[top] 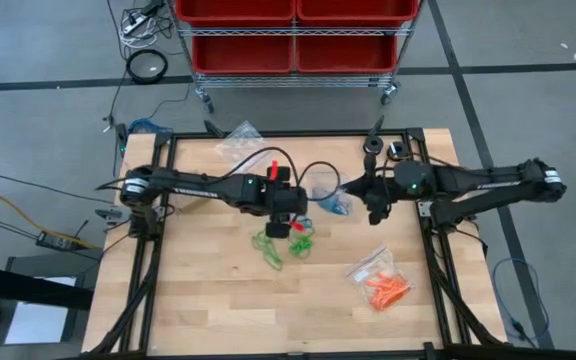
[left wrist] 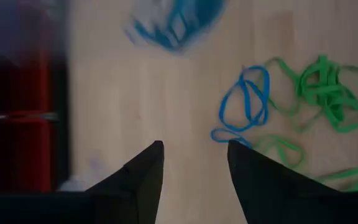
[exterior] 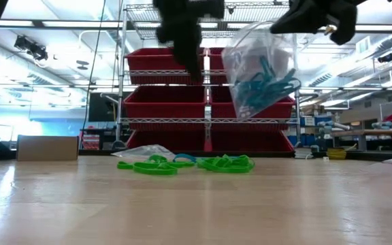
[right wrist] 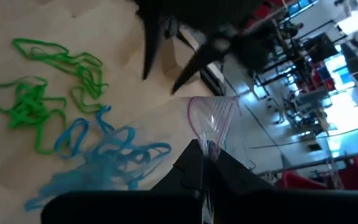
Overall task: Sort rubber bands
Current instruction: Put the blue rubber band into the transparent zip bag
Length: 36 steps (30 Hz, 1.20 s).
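Note:
My right gripper (right wrist: 202, 167) is shut on a clear plastic bag (exterior: 260, 75) that holds blue rubber bands (right wrist: 104, 163) and hangs above the table's middle. My left gripper (left wrist: 194, 163) stands open just left of the bag, pointing down over bare wood, with nothing between its fingers. A loose blue band (left wrist: 247, 106) lies flat on the table beside its fingertips. Next to that band lie tangled green rubber bands (left wrist: 322, 87), which also show under the left gripper (top: 286, 222) in the high view as green bands (top: 280, 246). My right gripper pinches the bag's top edge by its opening (right wrist: 209, 134) between its two shut fingers, coming from the table's right side and slanting a little down. The bag hangs below the fingers, clear of the table, with the blue bands gathered in its lower part (exterior: 267, 88).
A second clear bag with orange bands (top: 383, 285) lies at the near right of the table. Another clear bag (top: 240, 140) lies at the far edge. Black cables (top: 313, 175) loop between the arms. A rack with red bins (top: 293, 30) stands beyond the table.

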Available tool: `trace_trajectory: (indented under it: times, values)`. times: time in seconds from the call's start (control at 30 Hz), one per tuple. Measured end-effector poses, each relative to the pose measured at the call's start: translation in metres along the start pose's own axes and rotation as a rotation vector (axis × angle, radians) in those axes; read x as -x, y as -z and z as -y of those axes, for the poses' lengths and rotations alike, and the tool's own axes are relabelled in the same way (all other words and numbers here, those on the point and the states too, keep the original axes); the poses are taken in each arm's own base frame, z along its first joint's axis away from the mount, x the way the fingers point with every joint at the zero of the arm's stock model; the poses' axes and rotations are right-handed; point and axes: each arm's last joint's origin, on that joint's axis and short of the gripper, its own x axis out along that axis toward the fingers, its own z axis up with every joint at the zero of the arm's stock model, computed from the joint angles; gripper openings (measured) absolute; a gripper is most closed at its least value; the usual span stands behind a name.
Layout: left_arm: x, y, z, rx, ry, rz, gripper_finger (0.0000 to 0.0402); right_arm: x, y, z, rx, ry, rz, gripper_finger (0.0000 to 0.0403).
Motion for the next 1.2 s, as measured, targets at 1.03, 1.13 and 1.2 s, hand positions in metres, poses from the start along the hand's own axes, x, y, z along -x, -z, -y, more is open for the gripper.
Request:
trace_trajectory:
  times: [1.03, 1.13, 1.2]
  values:
    - [-0.125, 0.081, 0.035, 0.209, 0.221, 0.087, 0.0052, -0.011, 0.008, -0.007, -0.051, -0.146, -0.009, 0.0]
    - [-0.125, 0.081, 0.037, 0.217, 0.261, 0.091, 0.0013, -0.011, 0.009, -0.008, -0.051, -0.15, -0.013, 0.0]
    - [-0.124, 0.081, 0.036, 0.231, 0.279, 0.094, 0.0009, -0.011, 0.008, -0.008, -0.051, -0.15, -0.013, 0.0]
